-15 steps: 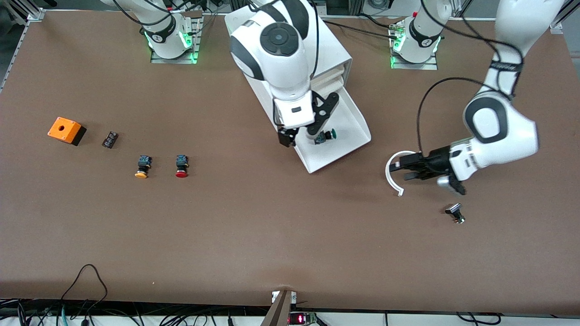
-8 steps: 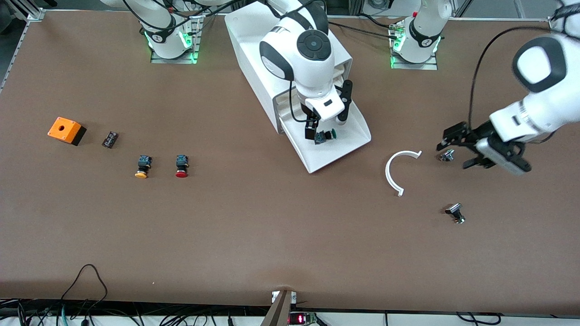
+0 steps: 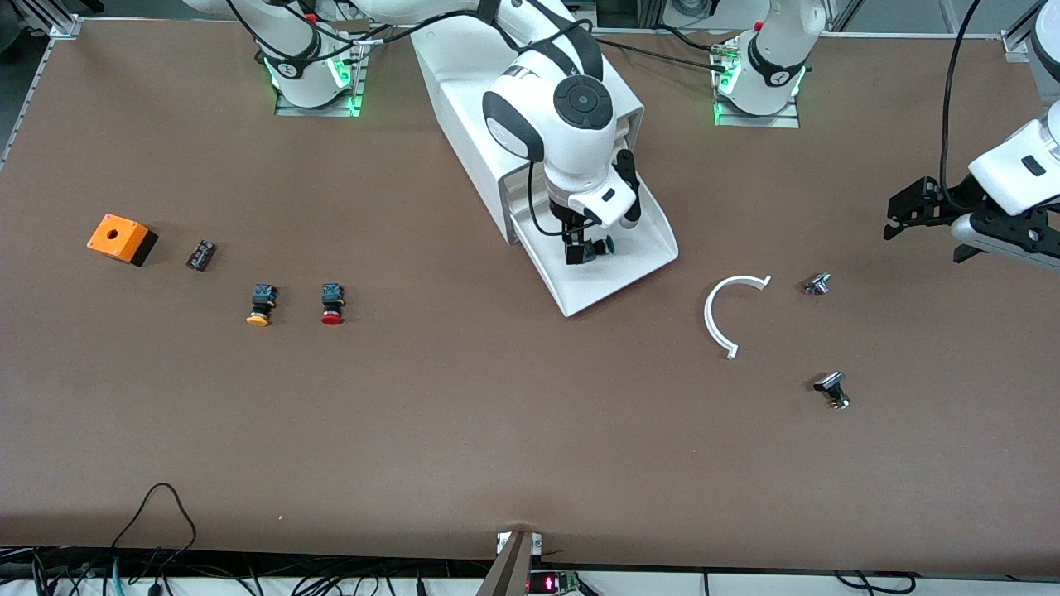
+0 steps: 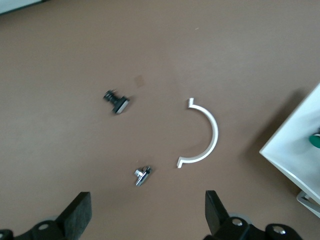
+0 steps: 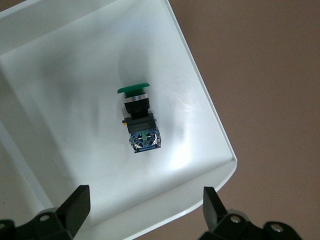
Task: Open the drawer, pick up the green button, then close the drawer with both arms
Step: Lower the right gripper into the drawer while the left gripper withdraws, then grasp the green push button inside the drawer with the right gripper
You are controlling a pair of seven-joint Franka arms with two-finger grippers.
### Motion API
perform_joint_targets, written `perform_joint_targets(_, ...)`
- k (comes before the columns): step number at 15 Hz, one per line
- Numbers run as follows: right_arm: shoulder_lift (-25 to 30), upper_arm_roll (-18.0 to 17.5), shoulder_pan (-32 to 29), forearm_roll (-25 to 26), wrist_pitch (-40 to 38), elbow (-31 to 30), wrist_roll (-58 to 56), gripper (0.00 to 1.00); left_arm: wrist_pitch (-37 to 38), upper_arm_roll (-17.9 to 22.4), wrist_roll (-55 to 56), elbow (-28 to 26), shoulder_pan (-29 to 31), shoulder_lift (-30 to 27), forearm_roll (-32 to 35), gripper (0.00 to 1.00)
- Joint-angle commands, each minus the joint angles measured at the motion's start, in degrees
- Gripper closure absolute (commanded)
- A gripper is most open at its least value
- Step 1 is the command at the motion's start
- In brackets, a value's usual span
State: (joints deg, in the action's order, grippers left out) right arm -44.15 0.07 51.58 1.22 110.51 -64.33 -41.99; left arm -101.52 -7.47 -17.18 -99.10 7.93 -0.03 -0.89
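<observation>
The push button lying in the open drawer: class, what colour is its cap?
Green. The push button has a green cap on a black-and-blue body, clearest in the right wrist view.

Two white arms (image 3: pixel 571 124) with black joint bands, black cables, green-lit bases (image 3: pixel 315 83).

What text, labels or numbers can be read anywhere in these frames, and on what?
No readable text in any view.
Round marks on the two arm bases: too small to read.
Red display at the table edge: blurred, unreadable.
The button in the drawer under the open right gripper: no visible lettering.
</observation>
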Motion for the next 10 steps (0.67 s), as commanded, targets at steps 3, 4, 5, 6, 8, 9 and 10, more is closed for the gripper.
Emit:
perform_joint_targets(3, -4.19, -0.42, 0.36, 0.36, 5.33, 2.19, -0.63, 0.0, 5.45, -2.29, 12.08, 3.21, -1.16, 1.35, 4.58, 0.0)
perform_joint_targets(4, -4.37, -0.33, 0.54, 0.36, 5.42, 2.19, -0.63, 0.0, 6.59, -2.29, 12.43, 3.64, -1.25, 1.44, 4.58, 0.0)
perform_joint_targets(5, -4.63, -0.33, 0.8, 0.36, 5.33, 2.19, -0.55, 0.0, 7.64, -2.29, 12.52, 4.43, -1.25, 1.79, 4.84, 0.0)
perform_joint_targets(6, -5.15, -0.33, 0.98, 0.36, 5.42, 2.19, -0.54, 0.0, 7.92, -2.29, 12.61, 4.44, -1.16, 1.88, 5.72, 0.0)
perform_joint_targets(8, -6.03, -0.33, 1.33, 0.36, 5.59, 2.19, -0.46, 0.0, 8.01, -2.2, 12.61, 4.44, -1.16, 1.88, 5.55, 0.0)
perform_joint_targets(9, -6.3, -0.33, 1.5, 0.36, 5.68, 2.19, 0.07, 0.0, 8.01, -1.94, 12.53, 4.53, -1.08, 1.97, 5.29, 0.0)
perform_joint_targets(10, -6.39, -0.33, 2.03, 0.36, 5.6, 2.19, 0.42, 0.0, 8.09, -1.93, 12.87, 4.53, -1.16, 2.23, 5.28, 0.0)
